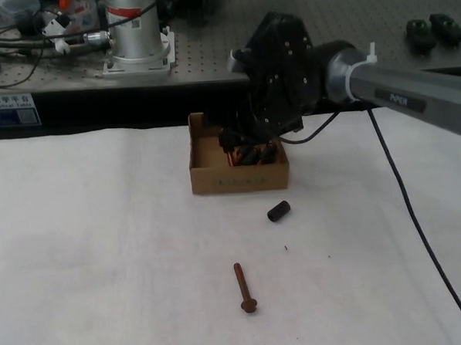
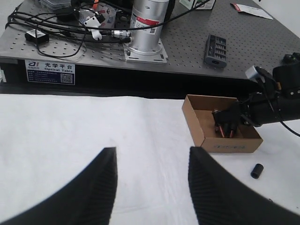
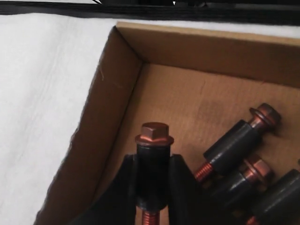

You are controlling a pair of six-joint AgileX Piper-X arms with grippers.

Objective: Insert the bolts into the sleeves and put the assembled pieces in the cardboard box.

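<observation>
Seemingly stiff and slick, the assembled piece (image 3: 153, 138) is pinched by its sleeve (image 3: 152, 161) in the right gripper (image 3: 153, 185) over the cardboard box (image 3: 187, 43), while the left gripper (image 2: 152, 157) gapes empty.

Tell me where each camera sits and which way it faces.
High view: behind the arms, facing forward and down over cardboard box, bolt, sleeve; right arm shows.
Left wrist view: on left wrist, facing the box; open left gripper shows.
Right wrist view: on right wrist, looking into the box; right gripper holds an assembled piece.
Shared: high and left wrist both show the sleeve.
</observation>
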